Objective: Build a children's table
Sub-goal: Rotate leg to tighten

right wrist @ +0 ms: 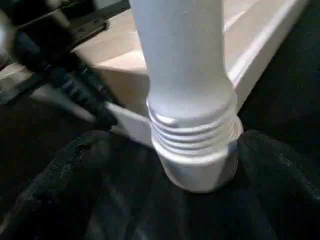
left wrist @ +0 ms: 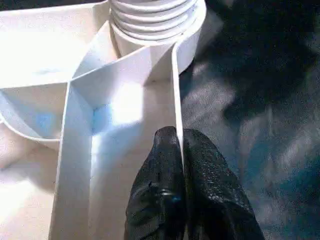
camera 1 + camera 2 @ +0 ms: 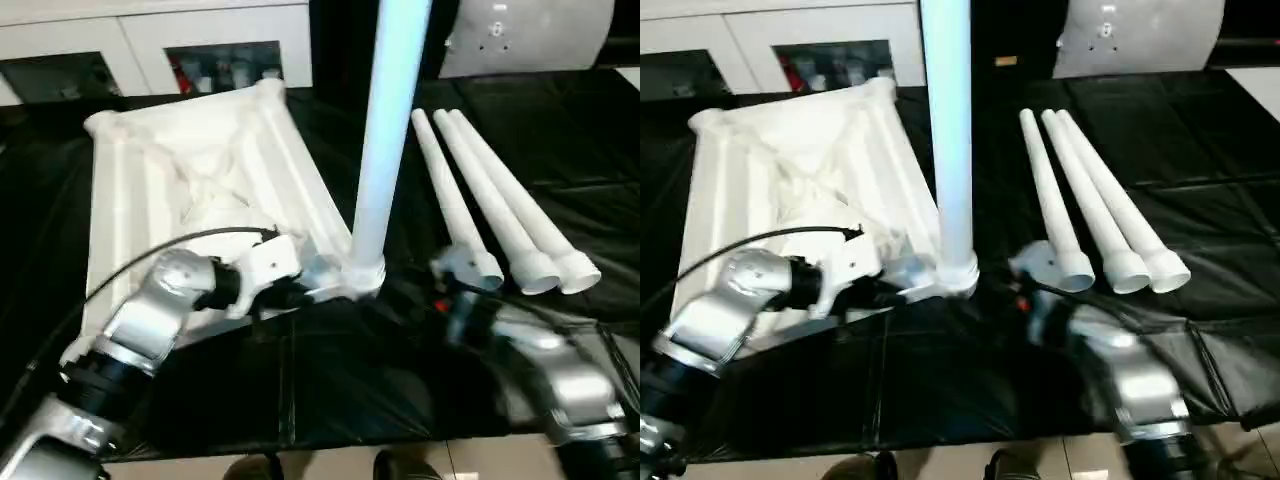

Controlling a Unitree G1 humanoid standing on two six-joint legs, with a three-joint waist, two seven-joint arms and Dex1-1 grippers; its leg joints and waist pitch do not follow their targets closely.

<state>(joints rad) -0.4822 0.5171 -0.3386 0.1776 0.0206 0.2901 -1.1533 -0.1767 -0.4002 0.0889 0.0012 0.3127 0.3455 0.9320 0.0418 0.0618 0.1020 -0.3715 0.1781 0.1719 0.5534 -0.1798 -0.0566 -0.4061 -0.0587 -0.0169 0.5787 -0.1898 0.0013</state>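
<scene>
The children's table top [image 3: 190,170] lies upside down on the black sheet, ribs facing up. One white leg [image 3: 385,130] stands upright, its threaded base [image 1: 192,135] in the near corner socket. Three more legs [image 3: 500,215] lie side by side to the right. My left gripper [image 2: 180,145] is shut on the thin rim wall just beside that socket. My right gripper [image 3: 455,300] sits low to the right of the standing leg. It is open, its black fingers [image 1: 75,170] spread to either side of the leg's base without pressing on it.
The work surface is covered by a black sheet [image 3: 350,400] whose front edge runs close to me. A white cabinet with glass doors [image 3: 220,50] stands behind the table top. A grey-white piece of equipment [image 3: 530,35] sits at the back right.
</scene>
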